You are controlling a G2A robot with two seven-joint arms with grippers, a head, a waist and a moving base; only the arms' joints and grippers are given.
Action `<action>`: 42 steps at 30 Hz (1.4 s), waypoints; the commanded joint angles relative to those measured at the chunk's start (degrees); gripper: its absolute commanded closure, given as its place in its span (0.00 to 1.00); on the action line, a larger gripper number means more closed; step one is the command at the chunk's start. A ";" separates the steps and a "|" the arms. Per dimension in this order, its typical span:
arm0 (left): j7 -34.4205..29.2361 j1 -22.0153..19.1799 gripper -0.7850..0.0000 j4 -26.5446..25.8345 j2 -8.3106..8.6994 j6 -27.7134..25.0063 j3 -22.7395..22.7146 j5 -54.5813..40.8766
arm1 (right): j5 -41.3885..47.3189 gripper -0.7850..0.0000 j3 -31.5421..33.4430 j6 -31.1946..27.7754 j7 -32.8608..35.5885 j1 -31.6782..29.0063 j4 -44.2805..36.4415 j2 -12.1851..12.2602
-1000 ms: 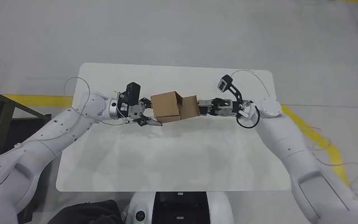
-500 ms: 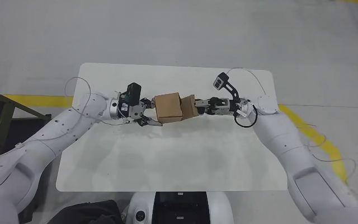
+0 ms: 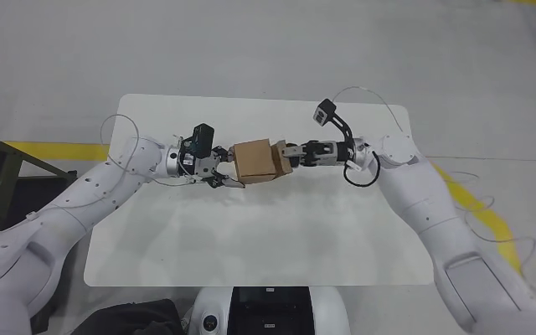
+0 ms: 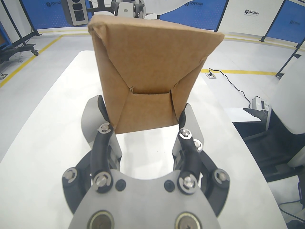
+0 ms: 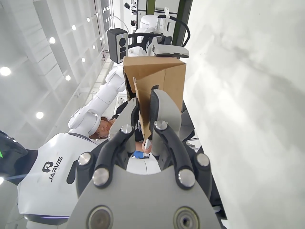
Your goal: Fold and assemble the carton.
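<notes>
A brown cardboard carton (image 3: pixel 255 160) is held between both arms above the middle of the white table (image 3: pixel 251 234). My left gripper (image 3: pixel 224 164) grips the carton's left end; in the left wrist view its fingers (image 4: pixel 104 110) clamp the two sides of the carton (image 4: pixel 147 67). My right gripper (image 3: pixel 286 158) is at the carton's right end, shut on a thin side flap (image 5: pixel 143 110) of the carton (image 5: pixel 164 77), which its pads (image 5: pixel 157 106) pinch edge-on. The flap is only partly folded in and still stands out from the box.
The table's near half and far strip (image 3: pixel 251 113) are bare. Yellow floor tape (image 3: pixel 50 151) runs past both table ends. A dark frame (image 3: pixel 21 167) stands off the table's left side.
My right gripper has moved left with the flap, folding it partway in; it still stands out from the carton. The right wrist has turned. The left arm has barely moved.
</notes>
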 commanded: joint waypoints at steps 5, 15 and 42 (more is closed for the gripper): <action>0.00 0.12 0.80 0.57 -0.35 0.00 -0.36 0.34 | -2.21 0.89 1.37 1.54 -1.26 -1.60 -4.51 0.68; 0.00 0.46 0.80 0.53 -0.78 0.00 -0.92 1.20 | -4.44 0.92 1.65 3.48 -2.75 -2.29 -6.89 0.75; 0.00 1.81 0.86 -0.80 -0.22 0.00 -2.54 0.17 | -3.75 0.81 3.42 2.97 -1.25 -3.37 -5.46 0.70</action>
